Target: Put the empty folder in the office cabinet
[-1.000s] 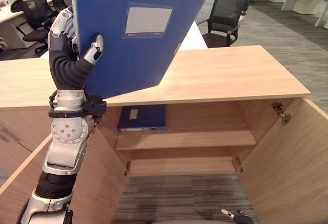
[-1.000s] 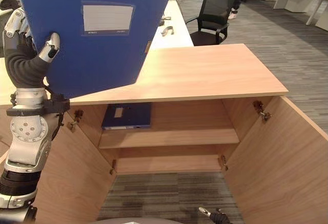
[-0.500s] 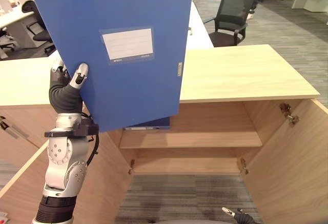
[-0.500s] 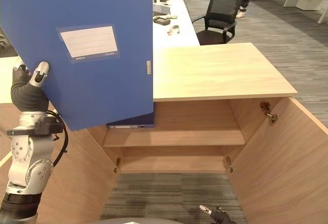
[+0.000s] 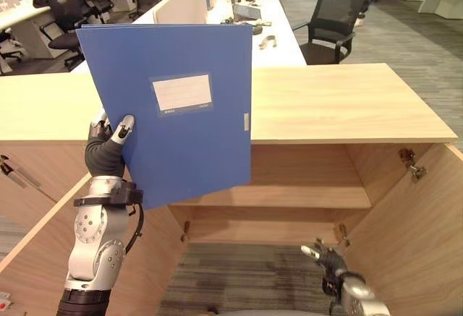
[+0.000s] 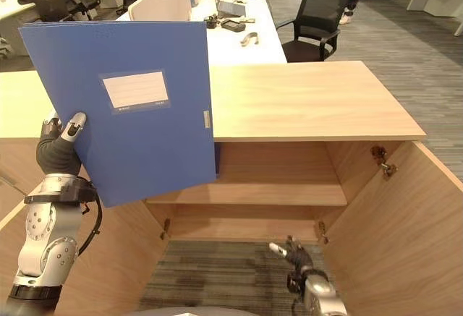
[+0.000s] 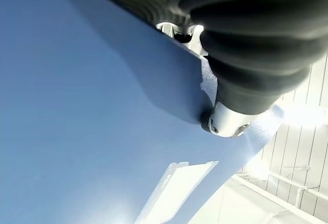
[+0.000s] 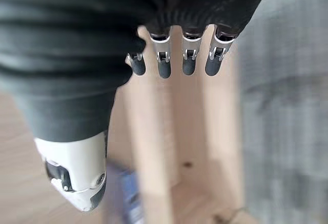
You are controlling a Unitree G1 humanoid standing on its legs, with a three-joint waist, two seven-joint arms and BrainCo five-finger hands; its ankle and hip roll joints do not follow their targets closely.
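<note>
An open-plan office of desks (image 5: 239, 19) and black chairs (image 5: 329, 23) lies behind the open wooden office cabinet (image 5: 325, 106). The blue folder (image 5: 177, 113), overhead a second ago, now hangs upright before the shelf (image 5: 289, 199), pinched in the left hand (image 5: 107, 150); insertion looks next. The right hand (image 6: 293, 254), fingers relaxed, has risen near the carpet (image 5: 246, 276).

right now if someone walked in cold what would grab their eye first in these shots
The big blue folder stands out first, held upright in front of the open cabinet by the left hand, whose thumb pinches its left edge. Behind it, the cabinet's doors hang wide open, showing a wooden shelf with another blue folder on it. Lower down, the right hand hovers with relaxed fingers over the carpet.
</note>
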